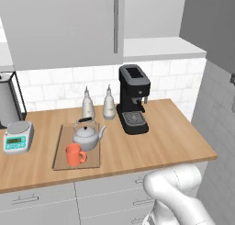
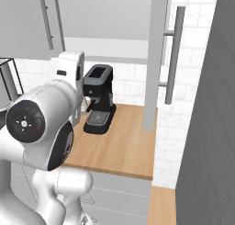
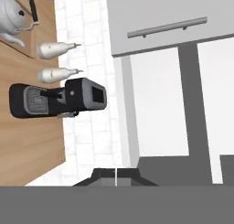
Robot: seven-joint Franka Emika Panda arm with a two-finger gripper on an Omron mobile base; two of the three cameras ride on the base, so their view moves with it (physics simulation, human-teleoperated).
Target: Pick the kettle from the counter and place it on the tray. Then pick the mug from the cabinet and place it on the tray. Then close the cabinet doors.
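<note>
The silver kettle (image 1: 86, 136) and the orange-red mug (image 1: 75, 155) both stand on the wooden tray (image 1: 62, 143), which lies on the counter (image 1: 160, 141). The kettle (image 3: 13, 10) also appears at the top left of the rolled hand view. The cabinet's left door (image 1: 59, 26) is closed. Its right door (image 2: 155, 59) stands open, edge-on, and the pale shelf (image 1: 160, 47) is bare. My gripper (image 3: 116, 176) is shut on nothing, up near the cabinet and far from the tray.
A black coffee machine (image 1: 133, 100) stands at the back of the counter, with two slim grey bottles (image 1: 88, 104) to its left. A small scale (image 1: 18, 137) sits at the far left. A grey tiled wall (image 1: 215, 127) bounds the right end.
</note>
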